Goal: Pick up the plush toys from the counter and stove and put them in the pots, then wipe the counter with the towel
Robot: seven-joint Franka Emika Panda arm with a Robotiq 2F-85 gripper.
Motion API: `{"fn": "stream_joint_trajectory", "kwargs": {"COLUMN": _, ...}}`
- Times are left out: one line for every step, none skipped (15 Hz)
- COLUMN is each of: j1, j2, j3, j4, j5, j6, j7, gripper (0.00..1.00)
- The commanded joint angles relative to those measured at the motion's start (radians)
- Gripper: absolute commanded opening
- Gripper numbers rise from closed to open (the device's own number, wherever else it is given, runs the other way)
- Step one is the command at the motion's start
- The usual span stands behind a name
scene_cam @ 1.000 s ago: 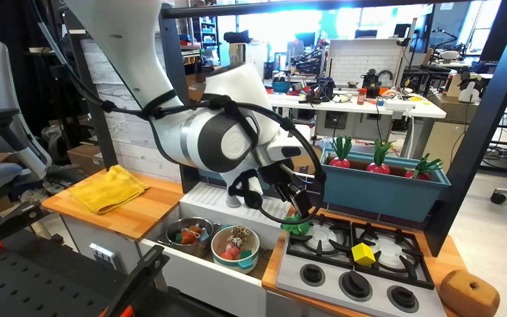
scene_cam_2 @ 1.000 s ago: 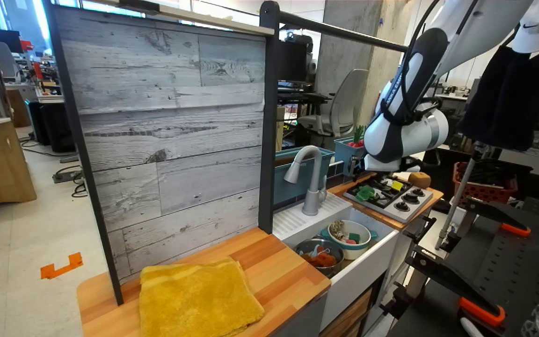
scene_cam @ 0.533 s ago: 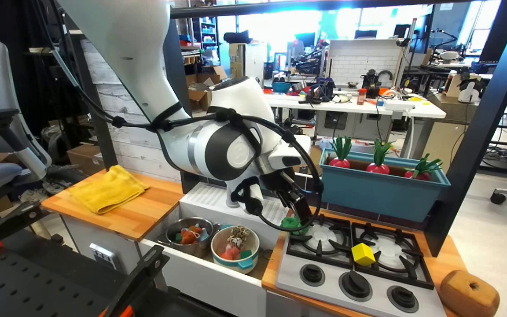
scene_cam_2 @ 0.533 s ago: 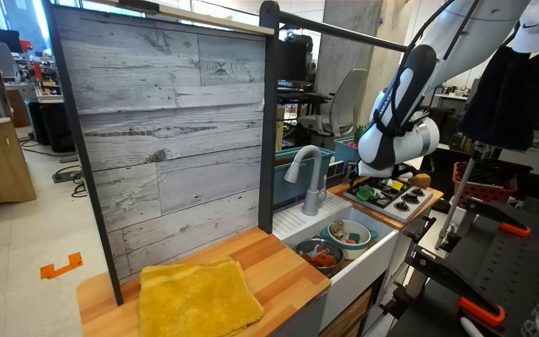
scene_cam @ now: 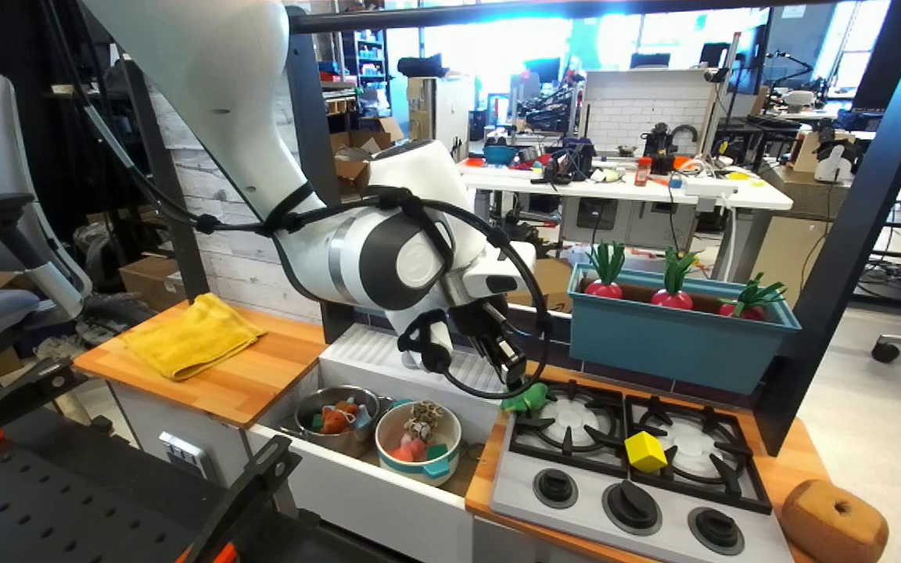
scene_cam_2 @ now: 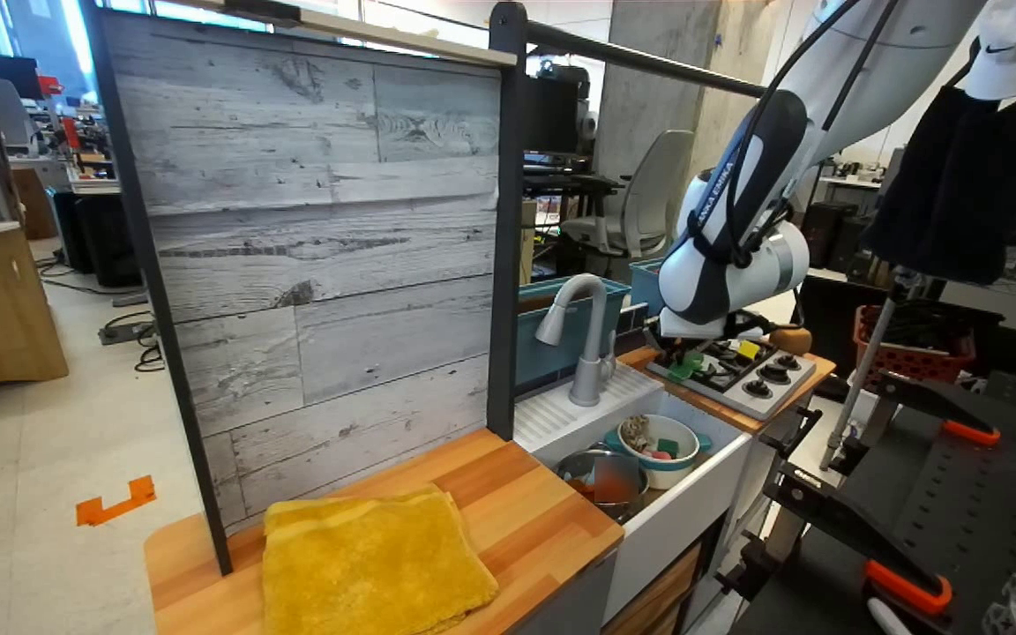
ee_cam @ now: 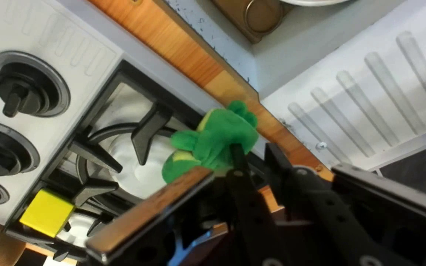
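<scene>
A green plush toy (ee_cam: 227, 129) leans on the near-sink rear corner of the stove (scene_cam: 587, 512). My gripper (ee_cam: 254, 151) is over that corner, its jaws a narrow gap apart with part of the toy between them. One finger (ee_cam: 238, 157) overlaps the toy in the wrist view; contact cannot be told. A yellow cube (scene_cam: 645, 452) sits on the grates. In the sink, the steel pot (scene_cam: 353, 447) holds orange toys (scene_cam: 335, 421), and the cream pot (scene_cam: 397, 464) holds several toys (scene_cam: 413, 447). The yellow towel (scene_cam: 196, 336) lies folded on the counter (scene_cam: 243, 391).
A grey faucet (scene_cam_2: 592, 353) rises behind the sink. A teal planter with fake radishes stands behind the stove. A brown loaf-shaped item (scene_cam: 834, 518) is at the stove's far side. A dark post (scene_cam_2: 501, 220) and a wood-print panel (scene_cam_2: 323, 265) border the towel's counter.
My gripper has dipped, then moved sideways toward the sink, and its jaws have drawn closer together. The green toy has shifted and turned on the stove corner. The pots and towel are unmoved.
</scene>
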Motion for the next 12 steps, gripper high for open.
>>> {"fn": "stream_joint_trajectory", "kwargs": {"j1": 0.076, "j2": 0.049, "j3": -0.098, "j4": 0.046, "j5": -0.011, "j6": -0.113, "j7": 0.094, "gripper": 0.22}}
{"fn": "stream_joint_trajectory", "kwargs": {"j1": 0.099, "j2": 0.059, "j3": -0.130, "j4": 0.050, "j5": -0.022, "j6": -0.153, "j7": 0.126, "gripper": 0.25}}
{"fn": "stream_joint_trajectory", "kwargs": {"j1": 0.122, "j2": 0.068, "j3": -0.160, "j4": 0.051, "j5": -0.035, "j6": -0.191, "j7": 0.159, "gripper": 0.36}}
{"fn": "stream_joint_trajectory", "kwargs": {"j1": 0.132, "j2": 0.075, "j3": -0.178, "j4": 0.054, "j5": -0.055, "j6": -0.223, "j7": 0.182, "gripper": 0.49}}
{"fn": "stream_joint_trajectory", "kwargs": {"j1": 0.139, "j2": 0.079, "j3": -0.189, "j4": 0.059, "j5": -0.078, "j6": -0.251, "j7": 0.203, "gripper": 0.51}}
{"fn": "stream_joint_trajectory", "kwargs": {"j1": 0.134, "j2": 0.080, "j3": -0.186, "j4": 0.067, "j5": -0.096, "j6": -0.270, "j7": 0.220, "gripper": 0.57}}
{"fn": "stream_joint_trajectory", "kwargs": {"j1": 0.127, "j2": 0.076, "j3": -0.175, "j4": 0.073, "j5": -0.109, "j6": -0.283, "j7": 0.233, "gripper": 0.63}}
{"fn": "stream_joint_trajectory", "kwargs": {"j1": 0.123, "j2": 0.077, "j3": -0.170, "j4": 0.080, "j5": -0.124, "j6": -0.286, "j7": 0.244, "gripper": 0.70}}
{"fn": "stream_joint_trajectory", "kwargs": {"j1": 0.120, "j2": 0.078, "j3": -0.165, "j4": 0.087, "j5": -0.137, "j6": -0.295, "j7": 0.256, "gripper": 0.76}}
{"fn": "stream_joint_trajectory", "kwargs": {"j1": 0.119, "j2": 0.081, "j3": -0.161, "j4": 0.094, "j5": -0.146, "j6": -0.292, "j7": 0.262, "gripper": 0.81}}
{"fn": "stream_joint_trajectory", "kwargs": {"j1": 0.118, "j2": 0.081, "j3": -0.159, "j4": 0.096, "j5": -0.154, "j6": -0.283, "j7": 0.269, "gripper": 0.89}}
{"fn": "stream_joint_trajectory", "kwargs": {"j1": 0.116, "j2": 0.078, "j3": -0.154, "j4": 0.098, "j5": -0.161, "j6": -0.278, "j7": 0.272, "gripper": 0.95}}
